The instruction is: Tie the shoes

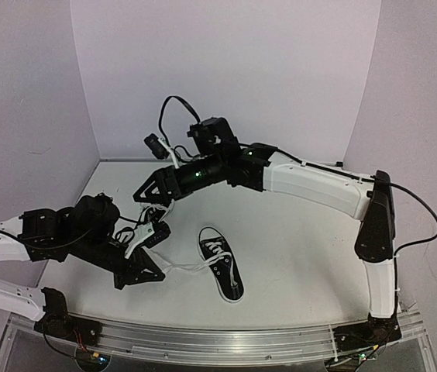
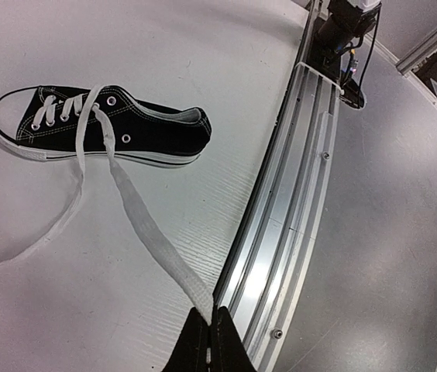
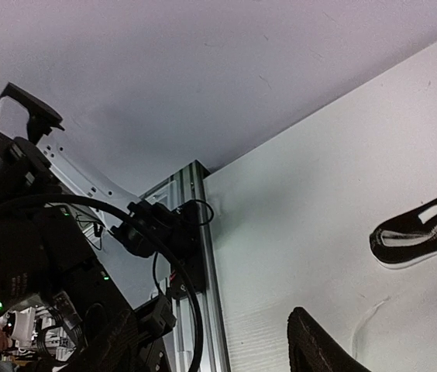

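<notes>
One shoe [image 1: 221, 263]: black canvas, white sole, upright in the middle of the worktop [image 1: 304, 256].
Two lace ends [image 2: 145, 225]: one slack on the worktop, one stretched taut.
Left fingers [image 2: 191, 353]: pinching the taut lace end.
Right fingers [image 3: 319, 353]: beyond the shoe; spread or pressed together, cannot tell.
Worktop: white, metal rail [image 1: 226, 337] along the near edge.
Walls [image 1: 226, 70]: pale, plain.

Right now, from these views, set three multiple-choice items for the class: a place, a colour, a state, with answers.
1. Where does the shoe lie? A on the table B on the metal rail C in a tool
2. Its laces are: A red B white C black
3. The left tool is: A wide open B shut on the sole C shut on a lace
Answers: A, its sole rests on the table; B, white in the wrist view; C, a lace end is pinched in it.
</notes>
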Controlling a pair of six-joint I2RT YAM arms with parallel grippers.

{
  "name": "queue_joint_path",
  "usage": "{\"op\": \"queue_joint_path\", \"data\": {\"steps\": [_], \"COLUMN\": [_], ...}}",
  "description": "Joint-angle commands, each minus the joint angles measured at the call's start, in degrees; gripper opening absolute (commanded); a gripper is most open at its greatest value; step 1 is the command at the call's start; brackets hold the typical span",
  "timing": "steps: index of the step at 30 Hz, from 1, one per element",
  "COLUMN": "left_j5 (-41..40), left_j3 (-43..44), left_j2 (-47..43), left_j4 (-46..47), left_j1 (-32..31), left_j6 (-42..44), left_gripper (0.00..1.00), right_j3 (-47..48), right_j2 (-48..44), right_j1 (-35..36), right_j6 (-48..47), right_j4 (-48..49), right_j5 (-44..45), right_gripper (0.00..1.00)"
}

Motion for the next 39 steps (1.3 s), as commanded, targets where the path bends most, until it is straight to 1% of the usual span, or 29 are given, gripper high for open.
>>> {"op": "queue_joint_path", "data": {"steps": [1, 4, 7, 9, 12, 14, 16, 19, 22, 26, 33, 39], "left_j5": [-1.25, -1.63, -1.76, -1.37, -0.78, -0.44, -0.1, 0.68, 1.19, 1.64, 1.4, 1.51], "left_j3": [-0.98, -0.59, -0.21, -0.29, -1.05, -1.45, -1.01, 0.45, 1.83, 2.95, 3.9, 4.14], "left_j2": [-2.21, -1.4, -1.44, -1.5, -0.69, 1.09, 4.29, 9.27, 12.71, 14.64, 15.63, 15.6], "left_j4": [2.25, 2.11, 1.82, 2.01, 2.88, 3.74, 3.86, 3.52, 3.24, 2.81, 2.29, 2.15], "left_j1": [-0.19, -0.2, -0.19, -0.19, -0.19, -0.19, -0.19, -0.23, -0.19, -0.19, -0.28, -0.28], "left_j6": [0.14, 0.34, 0.48, 0.66, 0.7, 0.85, 1.04, 1.76, 2.78, 3.93, 4.99, 5.44], "left_gripper": [0.0, 0.0, 0.0, 0.0, 0.0, 0.0, 0.0, 0.0, 0.0, 0.0, 0.0, 0.0], "right_j3": [6.96, 4.64, -5.71, -12.38, -21.26, -23.84, -26.14, -29.67, -31.11, -31.48, -30.96, -29.25], "right_j2": [2.84, 1.31, -3.62, -7.69, -11.3, -11.06, -10.98, -12.26, -13.18, -12.81, -10.33, -9.27], "right_j1": [-0.43, -1.75, -5.13, -7.79, -10.06, -10.05, -10.03, -10.06, -9.84, -7.93, -4.09, -2.27], "right_j6": [1.85, 1.05, -0.86, -3.4, -9.96, -14.32, -16.72, -19.72, -21.76, -24.17, -25.85, -26.78], "right_j4": [0.78, 0.79, 0.89, 0.57, -3.64, -8.58, -11.35, -11.95, -12.29, -13.49, -14.88, -14.9], "right_j5": [-2.5, -1.98, -0.39, 3.0, 10.16, 15.68, 19.33, 21.29, 22.3, 24.54, 30.64, 31.65], "right_gripper": [0.63, 0.62, 0.61, 0.57, 0.52, 0.49, 0.46, 0.44, 0.43, 0.41, 0.37, 0.33]}}
